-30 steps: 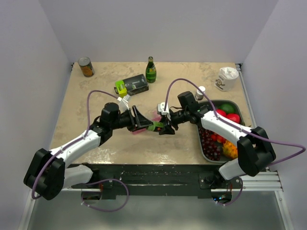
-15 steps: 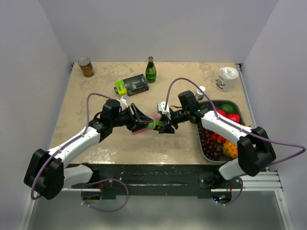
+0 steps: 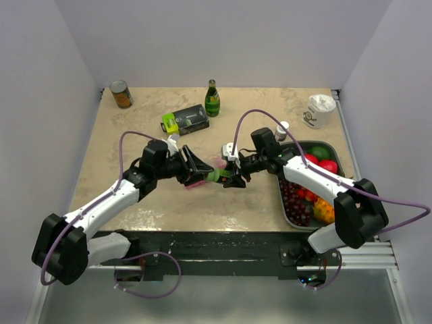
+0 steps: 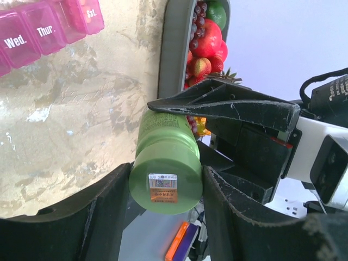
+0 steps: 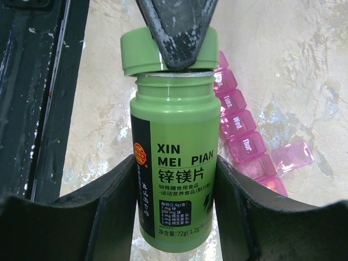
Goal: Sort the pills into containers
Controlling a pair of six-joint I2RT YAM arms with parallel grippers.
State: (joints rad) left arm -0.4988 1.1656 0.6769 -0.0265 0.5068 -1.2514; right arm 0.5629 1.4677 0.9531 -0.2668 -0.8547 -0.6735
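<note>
Centrally over the beige table (image 3: 270, 108), two arms are brought together, with a grey fruit tray (image 4: 174, 49) set off to the right, apart from both grippers. A green pill bottle (image 5: 175, 136) is held sideways between them. Its body is clamped by the right gripper (image 5: 175, 174), whose fingers are narrowed against its sides. The pink pill organiser (image 5: 239, 128) is laid flat on the table just beside and below the bottle, touched by neither gripper; Wed. and Thur. can be read on its compartments. The bottle's cap (image 5: 133, 54) is pinched by the left gripper (image 4: 166, 182), likewise closed tight, and a pale rim of neck is exposed beneath it. One open lid (image 5: 293, 155) is swung out near the organiser's end.
</note>
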